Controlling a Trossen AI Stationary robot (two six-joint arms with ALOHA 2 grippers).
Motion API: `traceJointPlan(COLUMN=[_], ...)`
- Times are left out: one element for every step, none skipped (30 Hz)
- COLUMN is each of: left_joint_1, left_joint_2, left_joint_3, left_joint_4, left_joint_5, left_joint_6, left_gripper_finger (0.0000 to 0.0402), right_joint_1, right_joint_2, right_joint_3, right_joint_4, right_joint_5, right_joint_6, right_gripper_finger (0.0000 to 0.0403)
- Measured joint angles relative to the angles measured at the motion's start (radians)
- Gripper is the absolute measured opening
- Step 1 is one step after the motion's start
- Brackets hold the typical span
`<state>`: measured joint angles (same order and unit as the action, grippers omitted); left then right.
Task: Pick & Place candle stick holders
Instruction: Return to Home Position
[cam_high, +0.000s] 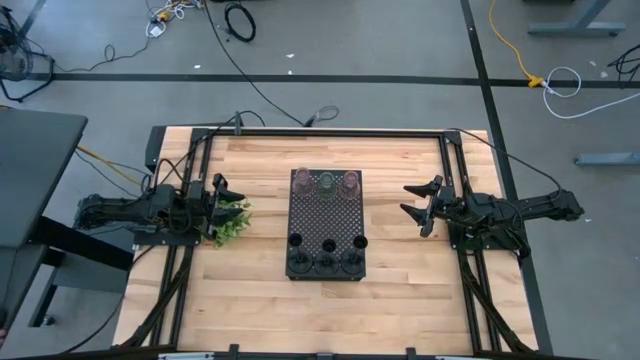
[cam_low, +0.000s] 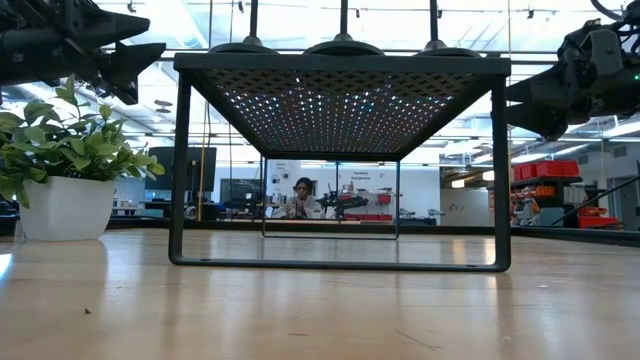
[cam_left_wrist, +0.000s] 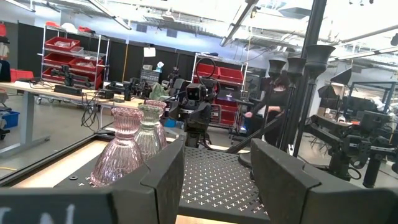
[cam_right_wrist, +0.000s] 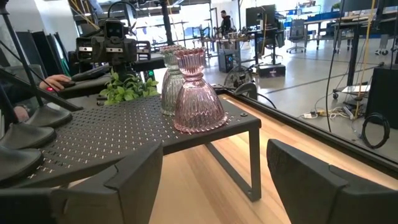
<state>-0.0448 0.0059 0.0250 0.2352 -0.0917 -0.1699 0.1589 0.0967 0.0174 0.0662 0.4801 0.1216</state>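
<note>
Three black candle sticks (cam_high: 326, 262) stand on round disc bases along the near edge of the black perforated tray (cam_high: 326, 215). Three hourglass glass cups (cam_high: 326, 182), pinkish, greenish, pinkish, stand in a row at its far edge; they also show in the left wrist view (cam_left_wrist: 127, 149) and the right wrist view (cam_right_wrist: 198, 93). My left gripper (cam_high: 222, 195) is open and empty at the table's left, above a leafy plant sprig. My right gripper (cam_high: 424, 203) is open and empty at the table's right, facing the tray.
The tray stands on legs (cam_low: 180, 170) raised above the wooden table. A green plant sprig in a white pot (cam_high: 232, 220) sits at the left under my left gripper, also in the low view (cam_low: 60, 170). Black rails (cam_high: 460, 250) frame the table's sides. People show in the room behind.
</note>
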Motion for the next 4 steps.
traceJointPlan(left_joint_1=[0.0, 0.0, 0.0, 0.0], left_joint_2=[0.0, 0.0, 0.0, 0.0], left_joint_3=[0.0, 0.0, 0.0, 0.0], left_joint_4=[0.0, 0.0, 0.0, 0.0], left_joint_5=[0.0, 0.0, 0.0, 0.0], left_joint_6=[0.0, 0.0, 0.0, 0.0], left_gripper_finger=[0.0186, 0.0186, 0.0186, 0.0186], right_joint_1=[0.0, 0.0, 0.0, 0.0], right_joint_2=[0.0, 0.0, 0.0, 0.0], right_joint_3=[0.0, 0.0, 0.0, 0.0], right_joint_4=[0.0, 0.0, 0.0, 0.0], right_joint_5=[0.0, 0.0, 0.0, 0.0], right_joint_6=[0.0, 0.0, 0.0, 0.0], right_gripper_finger=[0.0286, 0.0286, 0.0286, 0.0286])
